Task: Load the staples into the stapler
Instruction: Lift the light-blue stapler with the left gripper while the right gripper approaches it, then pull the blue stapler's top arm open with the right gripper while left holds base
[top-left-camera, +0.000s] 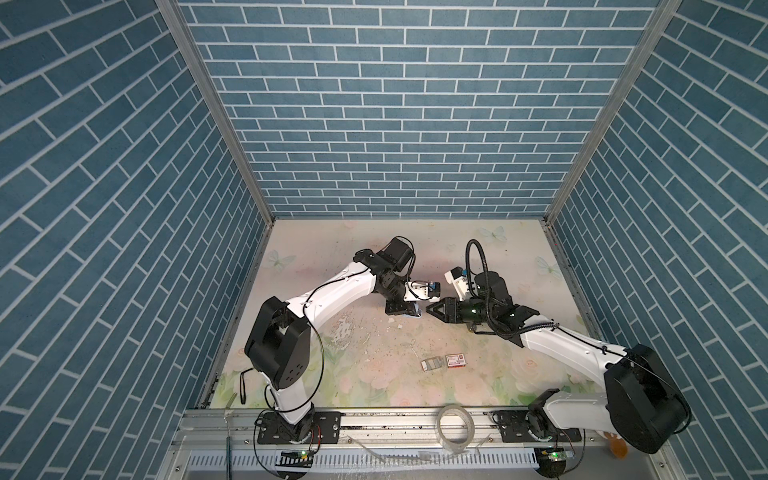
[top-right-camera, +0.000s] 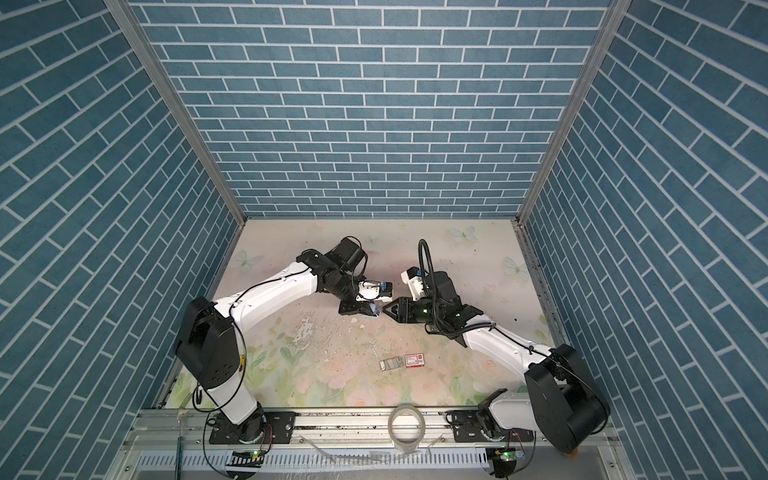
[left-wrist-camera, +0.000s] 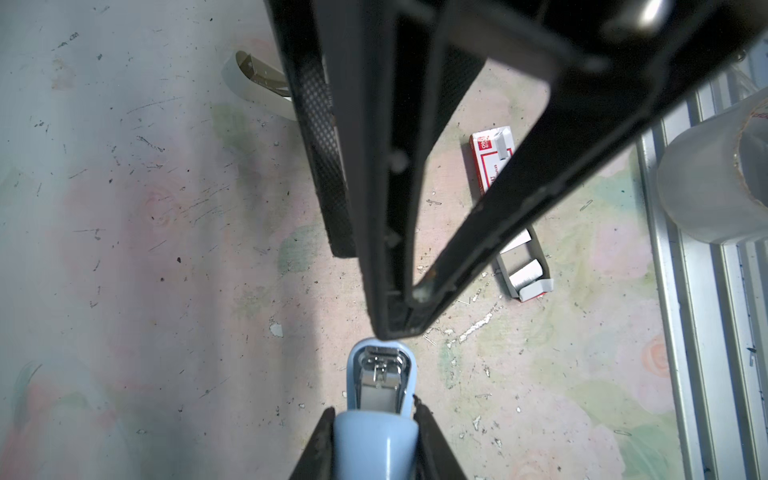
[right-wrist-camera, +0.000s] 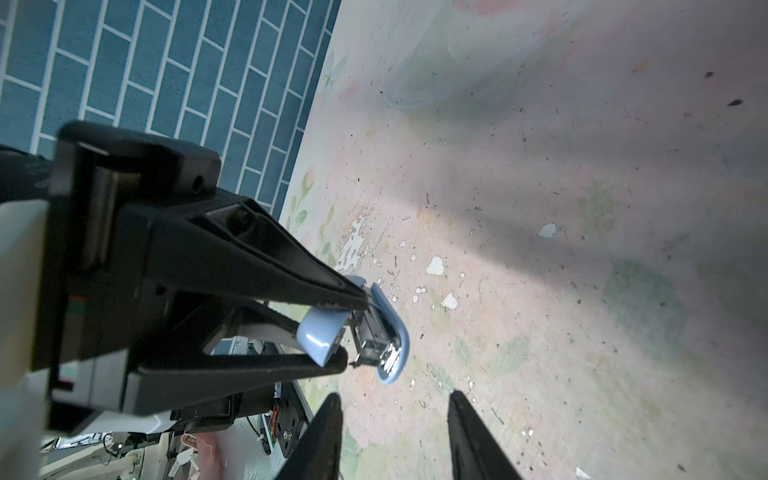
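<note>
Both arms reach inward over the table (top-left-camera: 332, 374), gripper tips facing near its middle. The left gripper (right-wrist-camera: 352, 330) clamps the light-blue stapler (left-wrist-camera: 380, 374), which is hinged open. The right gripper (top-left-camera: 430, 309) is partly spread, with nothing visible between its fingers and its tip just beside the stapler's front. The print on the red-and-white box (left-wrist-camera: 492, 166) is illegible. The staples (top-left-camera: 432, 364) lie beside it, well apart from both grippers.

Blue brick-patterned walls (top-left-camera: 399, 124) close in three sides, meeting at the far corners behind bare aluminium posts (top-left-camera: 218, 112). The tabletop (top-left-camera: 353, 374) carries a pale print of roses and butterflies, scratched, speckled and flaked to white near its middle. A ribbed aluminium rail (top-left-camera: 374, 424) runs along its near edge.
</note>
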